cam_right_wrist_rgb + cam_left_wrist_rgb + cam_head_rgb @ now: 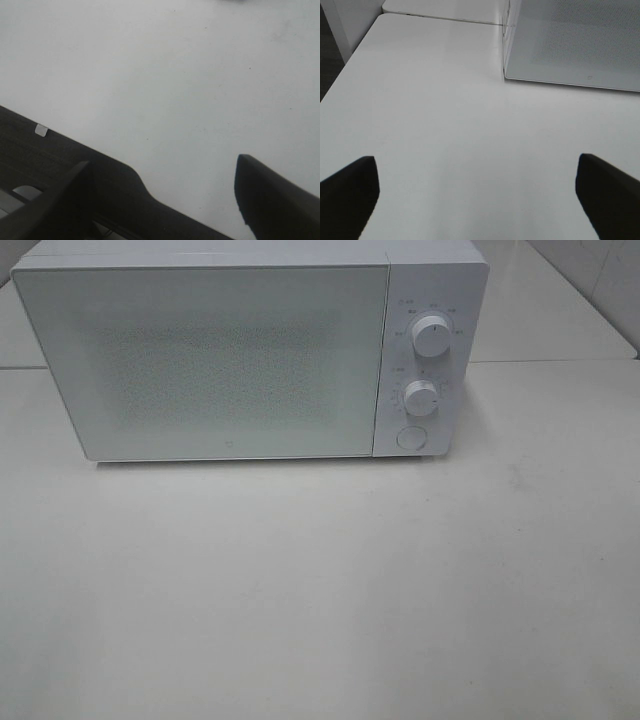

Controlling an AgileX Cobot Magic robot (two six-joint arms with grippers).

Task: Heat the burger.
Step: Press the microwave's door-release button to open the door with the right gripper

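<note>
Two black left fingers [350,197] sit closest in the left wrist view, one at each side. They are wide apart and hold nothing. Between them I see only the bare white surface [445,115]. Past them is the lower corner of the microwave [580,45], which stands on that surface.

The right fingers [272,195] are apart too. Nothing is between them, and under them is more of the same white surface. A dark bar [30,145] with a small pale sticker [41,130] runs across one corner of the right wrist view. I cannot tell what the bar is.

From up high, the microwave looks big and white. It stands at the back of the surface, a little to the left of the middle. Its door [200,360] is shut. The door has a gray dotted window [220,360], and I cannot see through it. On the right side of the microwave are two round white knobs. The upper knob [431,336] is right above the lower knob [421,397]. Just below them is a round button [411,437]. A thin line [560,362] crosses the surface beside the microwave, where two white tops meet.

The burger does not show in any view, so I cannot tell where it is.
</note>
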